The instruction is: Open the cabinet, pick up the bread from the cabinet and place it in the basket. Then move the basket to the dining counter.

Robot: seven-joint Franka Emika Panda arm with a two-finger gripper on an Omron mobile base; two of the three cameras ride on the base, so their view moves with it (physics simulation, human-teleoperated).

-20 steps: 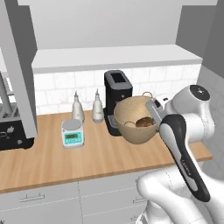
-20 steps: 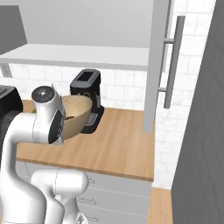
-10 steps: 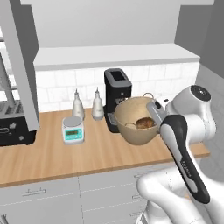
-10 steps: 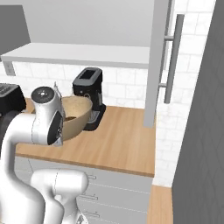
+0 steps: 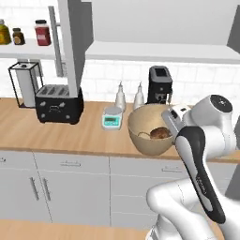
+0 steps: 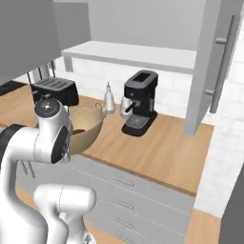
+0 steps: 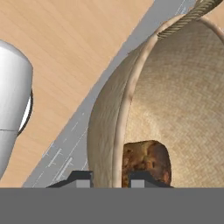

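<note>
**Hand view: jaws clamped on the basket rim, bread inside**

Hand view first – you see the gripper (image 7: 106, 177) with one fingertip outside and one inside the basket (image 7: 175, 87) wall, pinching its rim. The bread (image 7: 146, 161) lies inside, just beside the inner fingertip.

Left base view: your basket (image 5: 143, 129) hangs tilted before the worktop's (image 5: 56, 136) front edge, the bread (image 5: 161, 133) in its bowl – the cabinet (image 5: 75, 51) door stands open above the toaster (image 5: 58, 103).

Right base view: your basket (image 6: 88, 124) shows beside the coffee machine (image 6: 139, 102).
</note>
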